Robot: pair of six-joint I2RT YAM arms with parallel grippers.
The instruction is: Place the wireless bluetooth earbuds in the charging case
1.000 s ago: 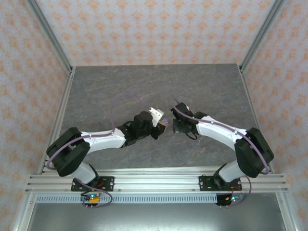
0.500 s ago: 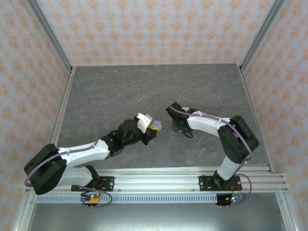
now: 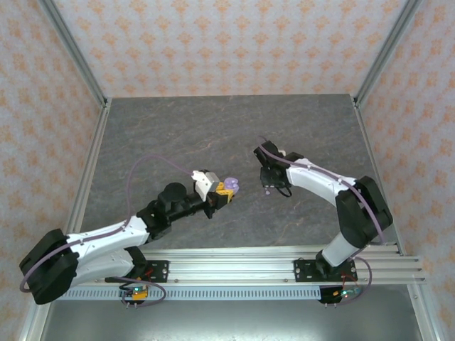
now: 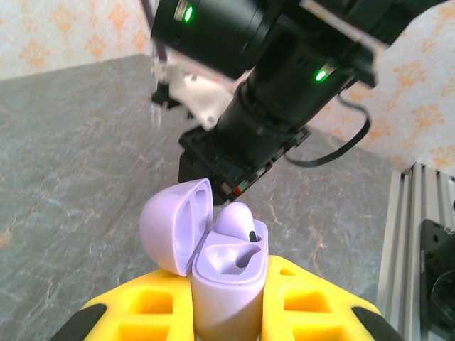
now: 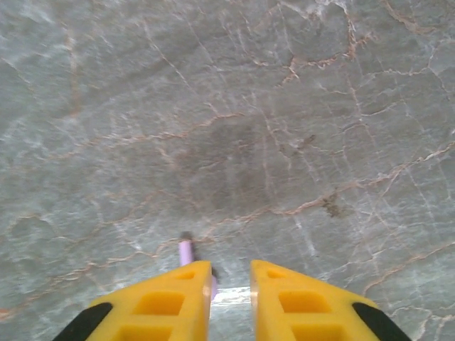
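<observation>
A lavender earbud (image 5: 186,250) pokes out at eleven o'clock of the right gripper (image 5: 230,273) — jaws nearly together, grip unclear. At its nine o'clock overhead, the left gripper (image 4: 226,316) clamps the open charging case (image 4: 224,280); loosely held, the earbud may drop short.

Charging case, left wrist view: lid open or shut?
Open. The charging case has its lid swung back to the left, exposing the wells; one lavender earbud sits in the far well, the near well is empty.
</observation>
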